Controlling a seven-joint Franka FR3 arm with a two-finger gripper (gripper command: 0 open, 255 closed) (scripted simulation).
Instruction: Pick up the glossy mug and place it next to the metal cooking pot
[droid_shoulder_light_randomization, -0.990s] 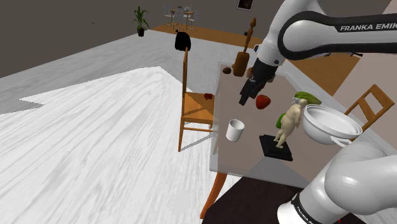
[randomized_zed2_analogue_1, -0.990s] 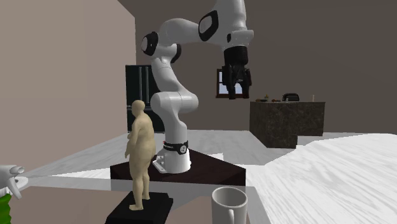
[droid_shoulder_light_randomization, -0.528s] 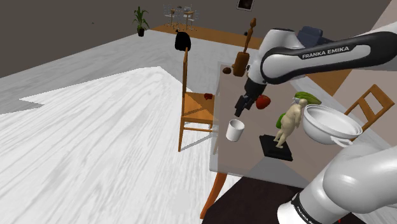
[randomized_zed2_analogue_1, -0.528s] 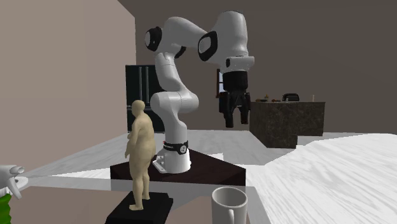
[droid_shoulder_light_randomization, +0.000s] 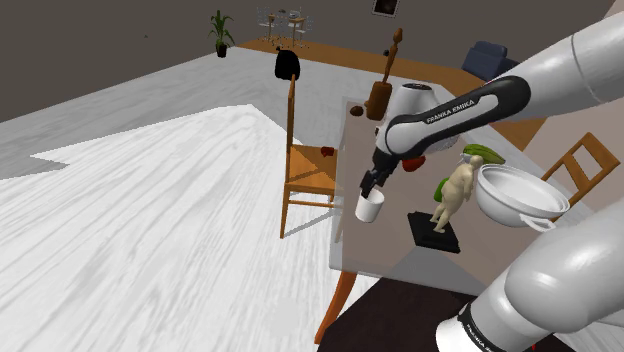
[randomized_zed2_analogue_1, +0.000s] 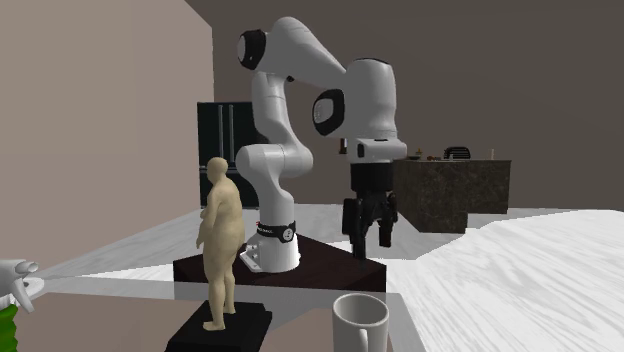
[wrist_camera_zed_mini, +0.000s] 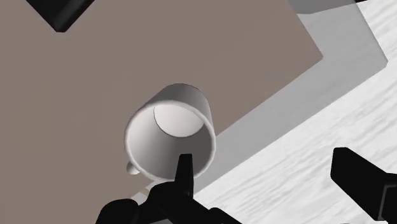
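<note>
A white mug (droid_shoulder_light_randomization: 370, 206) stands upright near the table's edge by the wooden chair; it also shows at the second exterior view's bottom (randomized_zed2_analogue_1: 360, 322). My gripper (droid_shoulder_light_randomization: 368, 187) hangs open just above it, fingers pointing down (randomized_zed2_analogue_1: 368, 239). In the wrist view the mug (wrist_camera_zed_mini: 170, 132) lies below one finger (wrist_camera_zed_mini: 184, 173), whose tip overlaps the mug's rim; the other finger (wrist_camera_zed_mini: 361, 184) is over the floor past the table edge. Nothing is held. The pot (droid_shoulder_light_randomization: 518, 193), drawn white, sits at the table's far side beyond a figurine.
A tan figurine (droid_shoulder_light_randomization: 456, 193) on a black base (droid_shoulder_light_randomization: 433, 232) stands between mug and pot. A red object (droid_shoulder_light_randomization: 414, 160), a brown bottle (droid_shoulder_light_randomization: 379, 97) and a green item (droid_shoulder_light_randomization: 479, 152) sit further along the table (droid_shoulder_light_randomization: 400, 245). A wooden chair (droid_shoulder_light_randomization: 307, 165) adjoins the table's edge.
The arm has come down from high above the table to just over the mug, shifting toward the table edge. The fingers stayed apart throughout.
</note>
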